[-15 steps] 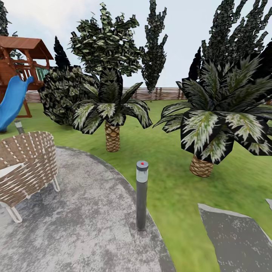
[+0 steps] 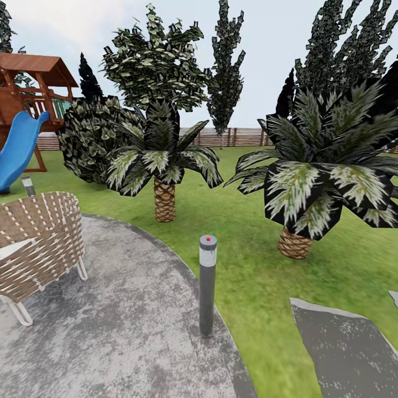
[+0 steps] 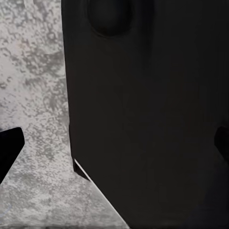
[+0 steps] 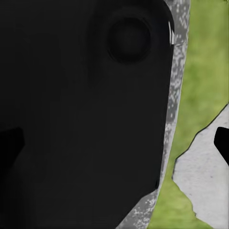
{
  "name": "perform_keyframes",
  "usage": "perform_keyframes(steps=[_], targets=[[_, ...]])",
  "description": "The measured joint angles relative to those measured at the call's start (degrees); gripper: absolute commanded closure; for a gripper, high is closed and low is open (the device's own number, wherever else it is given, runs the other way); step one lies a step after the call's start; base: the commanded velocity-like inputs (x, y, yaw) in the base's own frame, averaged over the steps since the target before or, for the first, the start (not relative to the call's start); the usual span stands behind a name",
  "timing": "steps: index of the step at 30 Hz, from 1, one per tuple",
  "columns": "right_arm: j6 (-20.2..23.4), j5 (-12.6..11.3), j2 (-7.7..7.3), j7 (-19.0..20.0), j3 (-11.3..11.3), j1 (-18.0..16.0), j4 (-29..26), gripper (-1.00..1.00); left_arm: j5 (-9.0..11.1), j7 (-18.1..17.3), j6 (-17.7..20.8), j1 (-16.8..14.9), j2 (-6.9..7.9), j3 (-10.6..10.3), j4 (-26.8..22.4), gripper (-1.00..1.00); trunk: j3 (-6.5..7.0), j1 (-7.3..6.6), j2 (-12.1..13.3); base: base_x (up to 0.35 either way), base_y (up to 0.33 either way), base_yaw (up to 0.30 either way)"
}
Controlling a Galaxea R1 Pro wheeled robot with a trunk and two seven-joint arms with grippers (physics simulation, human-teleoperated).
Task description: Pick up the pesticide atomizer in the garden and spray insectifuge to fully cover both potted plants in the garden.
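Lawn (image 2: 243, 221): one green stretch, running from the paving back to the fence.

Paving (image 2: 121, 331): one grey mottled pad with a curved edge, at the near left. It shows too under the left wrist (image 3: 33, 81).

Fence (image 2: 243, 136): one brown slatted run across the far side of the lawn.

Tall dark trees: at least four stand against the sky, the bushiest (image 2: 157, 61) at left of centre, a slim one (image 2: 225, 72) beside it, and more (image 2: 337, 50) at the right.

Palms: two, both with scaly trunks and dark, pale-streaked fronds. One (image 2: 164, 199) stands just past the paving's edge; the other (image 2: 294, 243) is further right on the grass.

Bush (image 2: 91, 138): one dark round mass behind the left palm.

Playset (image 2: 33, 94): one wooden frame with a roof, at the far left, with one blue slide (image 2: 19, 149).

Chair (image 2: 41, 237): one woven brown seat on white legs, on the paving at the left.

Stepping stones: one grey slab (image 2: 342, 348) at the lower right, a sliver of a second (image 2: 393, 297) at the right edge. In the right wrist view one pale slab (image 4: 205, 181) lies on grass.

Bollards: two grey posts. One (image 2: 207, 284), with a red dot on top, is upright at the paving's edge; another (image 2: 27, 185) is behind the chair.

Left tool and right tool: dark robot body blocks most of both wrist views; I cannot tell whether either is apart or together.

Atomizer and potted plants: whereabouts cannot be told.
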Motion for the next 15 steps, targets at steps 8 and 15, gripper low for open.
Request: perform_keyframes(steps=[8,15], targets=[[-2.58,-0.18,-0.13,-0.01,-0.25,0.01,-0.12,-1.0,-0.32,0.15,0.11,2.6,0.06,-0.07,-0.56,-1.0,0.0,0.03,0.0,-0.282,-0.13,0.0],[-3.16,-0.16,-0.01,-0.24,-0.15,0.02,-0.13,-1.0,-0.46,0.09,0.11,2.95,0.08,-0.13,-1.98,-1.0,0.0,0.03,0.0,-0.297,-0.163,0.0]])
